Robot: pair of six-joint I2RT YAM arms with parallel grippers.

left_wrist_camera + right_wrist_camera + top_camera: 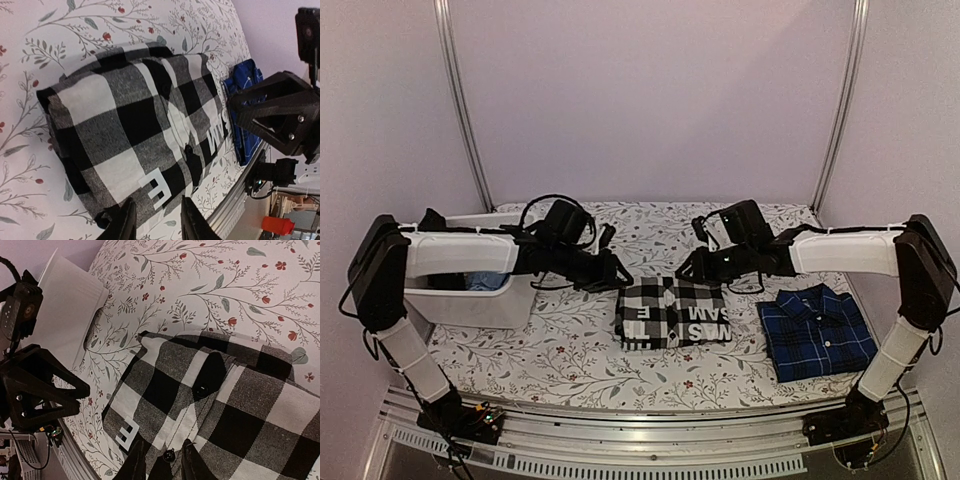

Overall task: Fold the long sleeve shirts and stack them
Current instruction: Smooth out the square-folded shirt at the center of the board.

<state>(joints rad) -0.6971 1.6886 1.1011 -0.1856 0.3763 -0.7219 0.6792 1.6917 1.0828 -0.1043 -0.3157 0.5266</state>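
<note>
Left gripper and right gripper slightly spread, empty, above check shirt; pinch all layers, lift level, set squarely onto navy shirt beside it.

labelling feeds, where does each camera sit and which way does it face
Top external: above and behind, facing down at the table; left arm and right arm show.
Left wrist: on the left arm, facing right across the checked shirt; own fingers low, right arm too.
Right wrist: on the right arm, facing left across the checked shirt; own fingers low, left arm too.
Both wrist views share the checked shirt.
</note>
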